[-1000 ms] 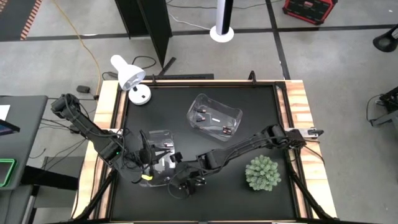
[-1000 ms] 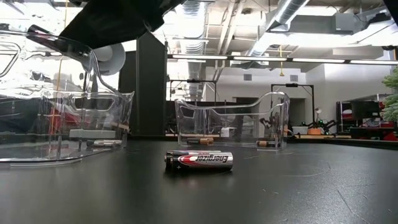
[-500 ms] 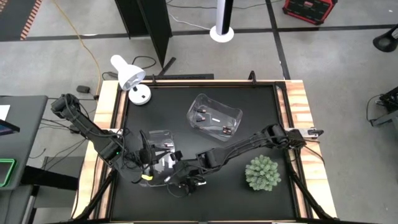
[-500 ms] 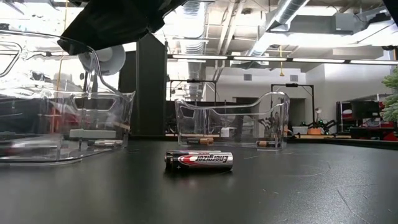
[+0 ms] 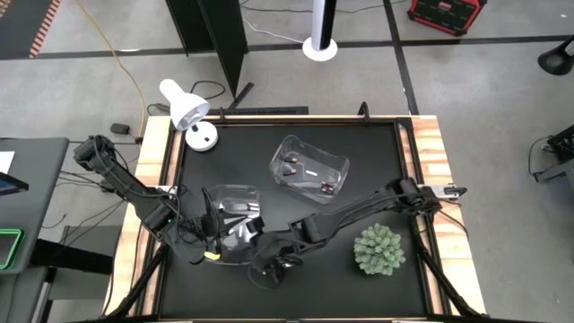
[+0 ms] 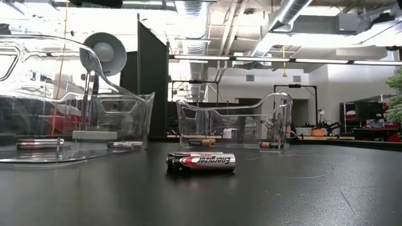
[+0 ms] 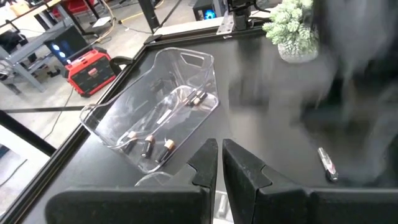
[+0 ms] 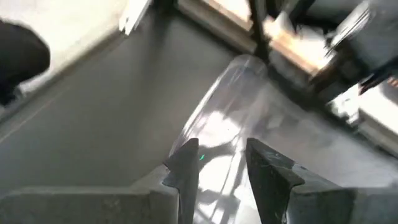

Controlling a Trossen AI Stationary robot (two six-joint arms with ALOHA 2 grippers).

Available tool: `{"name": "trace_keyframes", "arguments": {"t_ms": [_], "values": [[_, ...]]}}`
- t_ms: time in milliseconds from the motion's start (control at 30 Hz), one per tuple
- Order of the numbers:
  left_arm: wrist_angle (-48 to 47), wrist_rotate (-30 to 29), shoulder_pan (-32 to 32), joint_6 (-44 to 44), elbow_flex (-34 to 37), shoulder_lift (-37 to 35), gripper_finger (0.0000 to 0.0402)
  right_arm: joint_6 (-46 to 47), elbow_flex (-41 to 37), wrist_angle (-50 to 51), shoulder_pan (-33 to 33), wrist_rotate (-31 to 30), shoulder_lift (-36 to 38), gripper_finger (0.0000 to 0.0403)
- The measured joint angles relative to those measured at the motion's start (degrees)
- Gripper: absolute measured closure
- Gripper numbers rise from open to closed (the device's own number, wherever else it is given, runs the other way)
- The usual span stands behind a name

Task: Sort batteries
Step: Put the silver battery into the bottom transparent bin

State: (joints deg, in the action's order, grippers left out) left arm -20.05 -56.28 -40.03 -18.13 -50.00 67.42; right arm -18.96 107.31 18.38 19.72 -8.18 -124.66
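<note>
While we look straight down on the black bench [image 5: 377, 170], we note:
Left tool [image 7: 219, 163]: clenched, empty, over near clear plastic bin [image 5: 231, 211].
Right tool [image 8: 221, 163]: fingers parted, nothing between them, at that bin's front edge.
Batteries: dark copper-ended cylinders in far clear bin [image 5: 309, 167]; silvery ones in near bin; one dark labelled battery [image 6: 201, 161] loose on bench.
</note>
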Motion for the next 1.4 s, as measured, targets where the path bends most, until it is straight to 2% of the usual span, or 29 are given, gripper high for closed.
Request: {"name": "trace_keyframes", "arguments": {"t_ms": [133, 300, 433, 533, 833, 1400], "values": [[-0.1, 0.0, 0.0, 0.0, 0.0, 0.0, 0.0381, -0.5, 0.1, 2.5, 1.0, -1.7, 4.3, 0.0256], [-0.2, 0.0, 0.0, -0.1, 0.0, 0.0, 0.0381, 8.1, 0.1, 17.0, 2.4, -2.2, 7.0, 0.0256], [-0.2, 0.0, 0.0, -0.1, 0.0, 0.0, 0.0381, 18.2, 0.1, 29.2, 4.1, -2.2, 5.2, 0.0256], [-0.1, 0.0, 0.0, -0.1, 0.0, 0.0, 0.0381, 22.4, 0.0, 34.3, 5.6, -2.2, 2.0, 0.0256], [0.5, 0.0, 0.0, -0.3, 0.0, 0.0, 0.0381, 23.8, 0.0, 34.2, 6.7, -1.1, -6.1, 0.0257], [0.2, 0.0, 0.0, -0.4, 0.0, 0.0, 0.0381, 22.3, 0.0, 30.1, 2.0, -1.0, -5.0, 0.0269]]}}
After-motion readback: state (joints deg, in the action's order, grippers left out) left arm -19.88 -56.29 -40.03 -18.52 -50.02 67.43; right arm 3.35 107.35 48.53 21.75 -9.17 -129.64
